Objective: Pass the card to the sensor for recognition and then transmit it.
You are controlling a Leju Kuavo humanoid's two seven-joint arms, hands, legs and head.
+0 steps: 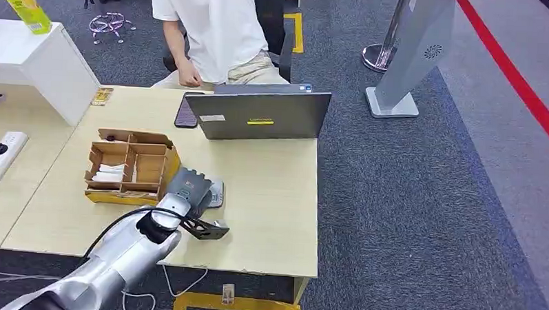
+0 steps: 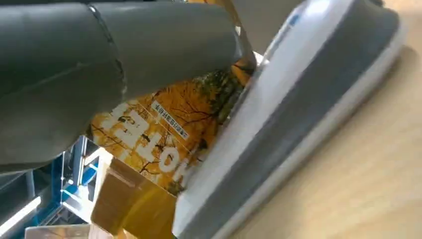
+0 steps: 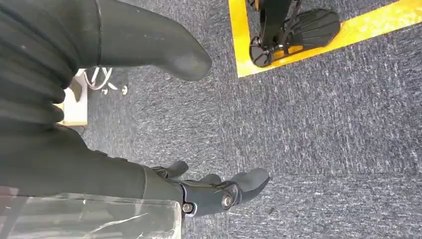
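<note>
Card: the orange card (image 2: pixel 164 134) with white lettering is pinched under the thick thumb of the left hand (image 1: pixel 182 193); in the left wrist view one edge lies against the sensor's pale top face.
Sensor: the flat grey-and-white sensor (image 1: pixel 215 193) lies on the near middle of the table (image 1: pixel 269 217), just right of the cardboard organiser (image 1: pixel 130 167); the hand covers most of it from above.
Left hand: closed on the card, held over the sensor; whether the card lies flat on the reading face I cannot tell.
Right hand: the right hand (image 3: pixel 209 191) hangs low over the carpet, fingers loosely apart, nothing in it.
Done so far: judging by the grip, the card is picked up and brought to the sensor, so the recognition step looks under way.
Left to do: lift the card off the sensor and pass it on, probably to the person (image 1: pixel 214 36) seated at the far side behind the laptop (image 1: pixel 259 114); nothing of that handover has begun.
Estimate: roughly halfway through.
</note>
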